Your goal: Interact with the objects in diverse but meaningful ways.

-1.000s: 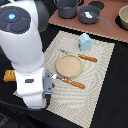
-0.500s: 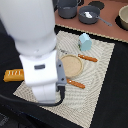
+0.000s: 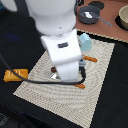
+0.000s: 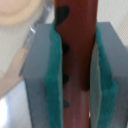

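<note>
On the dark table: 1 striped placemat [image 3: 95, 95], 1 yellow-orange bread loaf [image 3: 15, 75], 1 pale blue carton [image 3: 86, 42]. Poking out from behind the 1 white robot arm [image 3: 60, 45]: 2 orange utensil handles, 1 near the carton [image 3: 90, 59] and 1 lower on the mat [image 3: 80, 86]. Farther back: 1 grey pot [image 3: 89, 15], plus 1 pale bowl [image 3: 123, 18] cut off by the exterior view's right edge.

In the wrist view: 1 gripper [image 4: 77, 67] with 2 teal pads [image 4: 54, 75], 1 reddish-brown sausage [image 4: 75, 30], 1 pale plate [image 4: 15, 15]. Blades or tines of the utensils: at least 1 visible.
</note>
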### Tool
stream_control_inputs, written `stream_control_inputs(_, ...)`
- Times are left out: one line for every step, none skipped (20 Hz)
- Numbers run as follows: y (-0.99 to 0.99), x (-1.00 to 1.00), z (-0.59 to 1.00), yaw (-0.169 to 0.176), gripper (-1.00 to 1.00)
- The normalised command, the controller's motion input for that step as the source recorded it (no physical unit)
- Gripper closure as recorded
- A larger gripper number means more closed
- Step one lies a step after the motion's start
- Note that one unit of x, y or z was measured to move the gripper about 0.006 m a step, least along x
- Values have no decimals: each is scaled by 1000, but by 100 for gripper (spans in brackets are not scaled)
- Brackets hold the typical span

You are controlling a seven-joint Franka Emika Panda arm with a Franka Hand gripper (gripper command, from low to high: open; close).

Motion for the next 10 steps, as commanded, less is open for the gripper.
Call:
stream_control_inputs(934,57,137,15,100)
stream_control_inputs(897,0,143,12,100)
stream_control_inputs(877,0,146,12,100)
stream_control_inputs(860,0,160,14,100)
stream_control_inputs(860,0,160,15,100)
stream_control_inputs(863,-6,146,16,100)
stream_control_inputs(877,-29,129,16,100)
stream_control_inputs(891,-54,114,16,100)
stream_control_inputs(900,-77,91,16,100)
stream_control_inputs(906,-137,69,16,100)
